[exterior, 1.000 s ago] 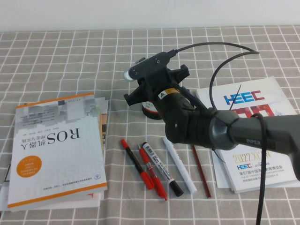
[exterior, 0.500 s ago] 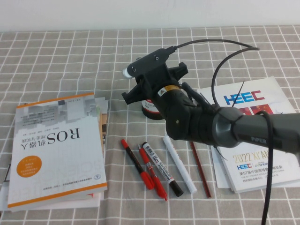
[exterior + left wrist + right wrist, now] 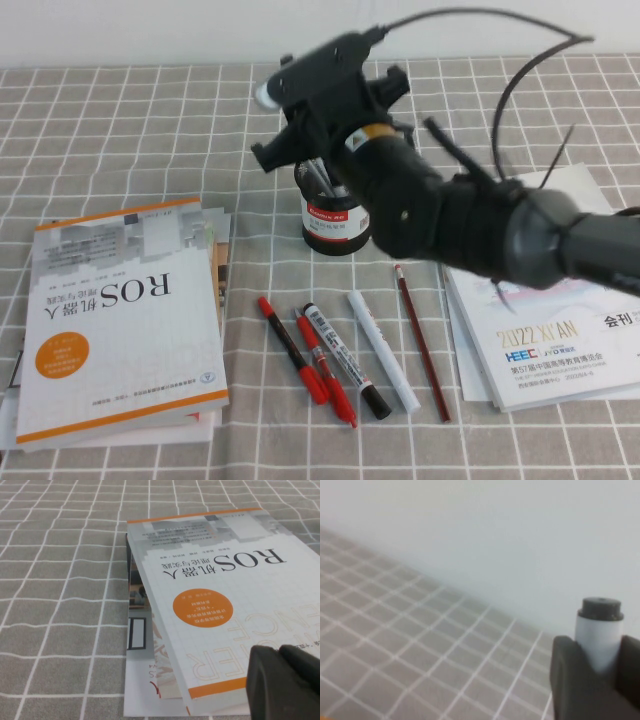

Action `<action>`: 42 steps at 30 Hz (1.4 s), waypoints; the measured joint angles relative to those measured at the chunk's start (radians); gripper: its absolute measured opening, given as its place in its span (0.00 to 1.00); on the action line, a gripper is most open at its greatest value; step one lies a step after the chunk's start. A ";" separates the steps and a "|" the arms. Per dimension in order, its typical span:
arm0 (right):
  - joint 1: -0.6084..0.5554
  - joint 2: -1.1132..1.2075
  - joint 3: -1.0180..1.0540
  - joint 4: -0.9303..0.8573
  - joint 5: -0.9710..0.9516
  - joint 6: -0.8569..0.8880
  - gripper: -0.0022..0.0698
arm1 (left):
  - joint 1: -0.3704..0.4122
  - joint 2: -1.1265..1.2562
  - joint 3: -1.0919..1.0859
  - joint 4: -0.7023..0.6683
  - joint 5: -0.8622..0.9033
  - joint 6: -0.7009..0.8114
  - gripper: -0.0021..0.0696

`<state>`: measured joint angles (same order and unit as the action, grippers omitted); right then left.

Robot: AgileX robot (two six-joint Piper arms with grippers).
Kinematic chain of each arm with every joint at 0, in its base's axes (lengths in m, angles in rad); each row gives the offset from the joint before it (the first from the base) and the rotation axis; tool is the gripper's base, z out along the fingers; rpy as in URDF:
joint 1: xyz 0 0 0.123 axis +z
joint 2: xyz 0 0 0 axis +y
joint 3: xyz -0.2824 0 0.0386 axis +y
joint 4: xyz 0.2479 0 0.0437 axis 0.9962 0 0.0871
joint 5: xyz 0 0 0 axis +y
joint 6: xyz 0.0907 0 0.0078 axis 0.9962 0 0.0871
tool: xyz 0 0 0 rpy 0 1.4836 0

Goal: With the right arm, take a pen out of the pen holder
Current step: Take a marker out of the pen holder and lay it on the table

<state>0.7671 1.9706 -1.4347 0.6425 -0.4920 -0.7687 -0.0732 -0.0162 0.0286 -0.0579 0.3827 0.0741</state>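
Note:
The black pen holder (image 3: pixel 333 218) with a red-and-white label stands mid-table, and several pens (image 3: pixel 319 178) stick out of it. My right gripper (image 3: pixel 325 110) hovers just above and behind the holder; its fingers are hidden by the wrist in the high view. In the right wrist view my right gripper (image 3: pixel 598 655) is shut on a pen (image 3: pixel 599 632) with a pale barrel and a dark cap, held upright against the wall. My left gripper (image 3: pixel 282 677) is shut and empty, out of the high view.
In front of the holder lie two red pens (image 3: pixel 292 348), a black marker (image 3: pixel 345 360), a white pen (image 3: pixel 382 352) and a red pencil (image 3: pixel 421 340). The ROS book (image 3: pixel 120 315) on a paper stack lies at left. HEEC brochures (image 3: pixel 545 345) lie at right.
My right arm has risen and moved toward the back, uncovering the pen holder that it hid before. The pens on the cloth and the book have not moved.

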 joint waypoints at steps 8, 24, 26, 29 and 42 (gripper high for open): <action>0.002 -0.213 0.007 -0.075 0.235 0.032 0.18 | 0.000 0.000 0.000 0.000 0.000 0.000 0.02; -0.035 -0.300 0.008 -0.360 1.103 0.756 0.18 | 0.000 0.000 0.000 0.000 0.000 0.000 0.02; -0.066 -0.268 0.008 -0.410 1.156 0.845 0.18 | 0.000 0.000 0.000 0.000 0.000 0.000 0.02; -0.105 -0.228 0.008 -0.438 1.202 0.895 0.18 | 0.000 0.000 0.000 0.000 0.000 0.000 0.02; -0.171 -0.030 0.008 -0.440 1.165 0.928 0.18 | 0.000 0.000 0.000 0.000 0.000 0.000 0.02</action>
<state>0.5965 1.9410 -1.4266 0.2029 0.6729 0.1593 -0.0732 -0.0162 0.0286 -0.0579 0.3827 0.0741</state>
